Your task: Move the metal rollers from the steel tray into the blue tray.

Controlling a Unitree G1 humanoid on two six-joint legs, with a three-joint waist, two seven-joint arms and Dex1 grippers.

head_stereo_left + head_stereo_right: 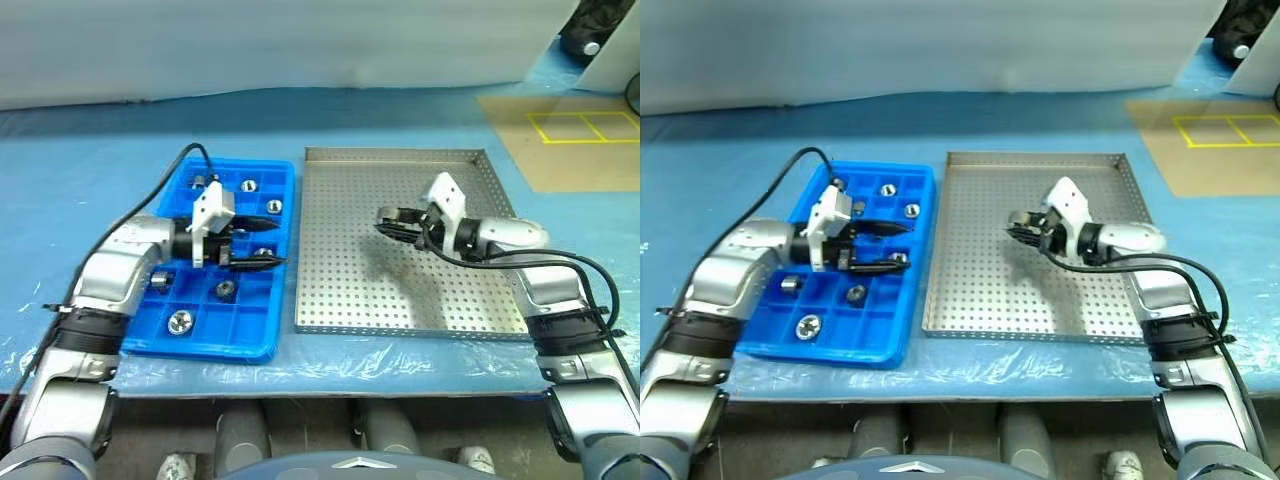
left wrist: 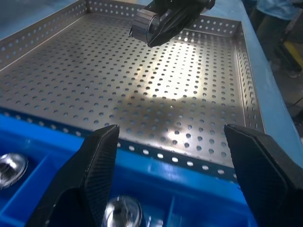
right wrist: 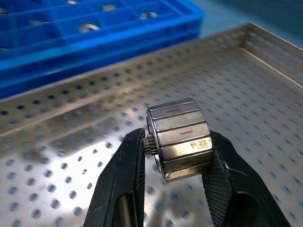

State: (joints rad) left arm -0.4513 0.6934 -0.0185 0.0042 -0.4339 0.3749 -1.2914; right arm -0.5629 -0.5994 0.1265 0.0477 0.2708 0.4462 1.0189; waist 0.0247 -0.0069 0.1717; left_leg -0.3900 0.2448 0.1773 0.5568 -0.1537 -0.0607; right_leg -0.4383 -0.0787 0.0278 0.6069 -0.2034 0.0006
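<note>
We see the right claw [image 3: 177,158] clamped on one roller [image 3: 182,139], held above the steel tray [image 1: 340,290]. The left claw [image 1: 262,243] hangs open over the blue tray [image 1: 250,335], where other rollers [image 1: 181,321] sit in compartments.

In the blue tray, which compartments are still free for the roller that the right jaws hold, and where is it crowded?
The blue tray has free compartments along its near rim, right of the roller in the near-left corner. The middle is crowded: the left gripper hovers there, open. The steel tray floor is bare, apart from the right gripper above it.
</note>
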